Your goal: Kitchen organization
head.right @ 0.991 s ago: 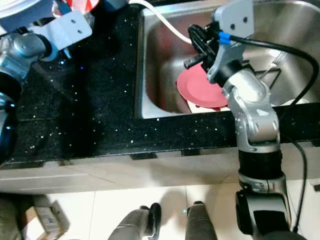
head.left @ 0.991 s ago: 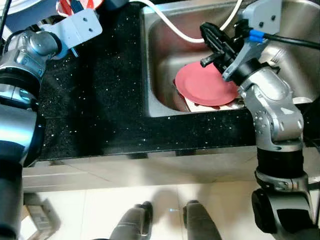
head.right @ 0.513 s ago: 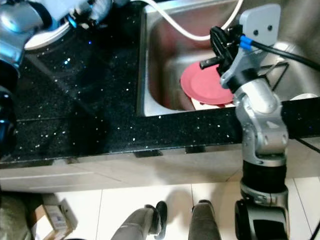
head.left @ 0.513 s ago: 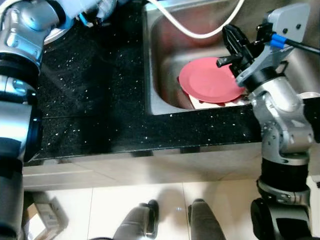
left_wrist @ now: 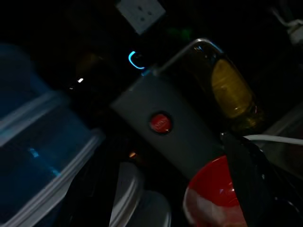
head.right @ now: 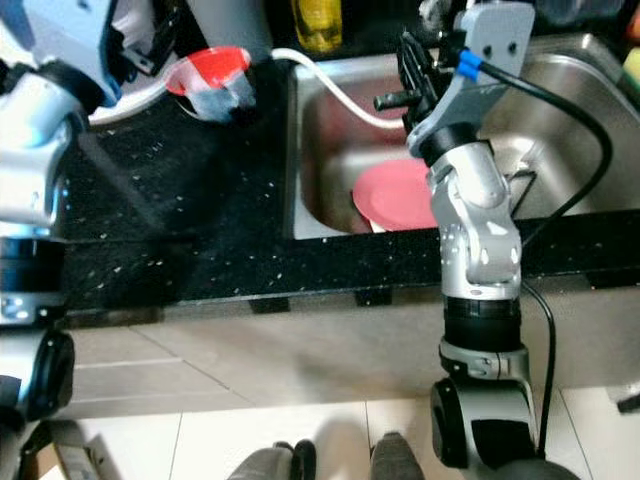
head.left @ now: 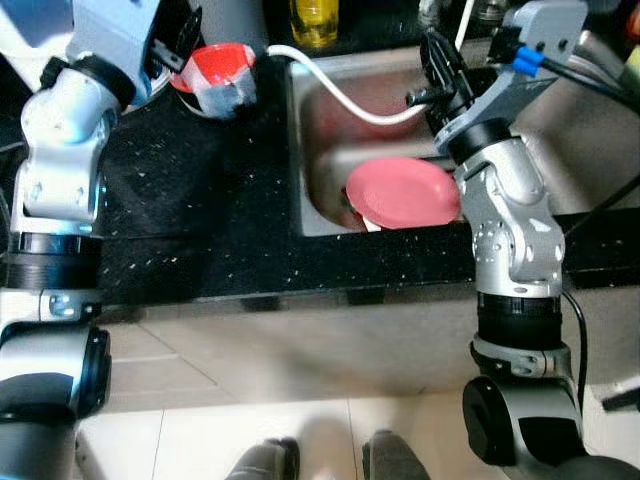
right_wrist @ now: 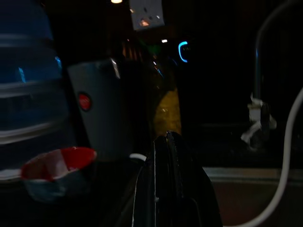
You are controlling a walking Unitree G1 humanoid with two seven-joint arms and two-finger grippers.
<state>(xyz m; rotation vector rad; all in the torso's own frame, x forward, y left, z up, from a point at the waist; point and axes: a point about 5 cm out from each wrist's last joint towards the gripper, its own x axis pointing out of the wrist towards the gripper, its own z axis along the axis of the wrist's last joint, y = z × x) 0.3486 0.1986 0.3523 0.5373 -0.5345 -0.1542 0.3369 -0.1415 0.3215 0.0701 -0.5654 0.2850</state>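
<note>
Sink [head.left: 330, 130] brushed metal; counter [head.left: 200, 230] glossy black speckled stone; plate [head.left: 402, 193] matt pink plastic

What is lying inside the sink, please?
A pink plate leans in the sink, with a white hose crossing above. A pale item peeks from beneath; the plate covers the rest.

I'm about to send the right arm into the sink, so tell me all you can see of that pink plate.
The pink plate is round, plain and matte, plastic by its look. It lies almost flat, slightly tilted, in the steel sink near the front wall, resting on something pale that peeks out beneath its front edge. The right arm hides its right edge. Nothing grips it.
</note>
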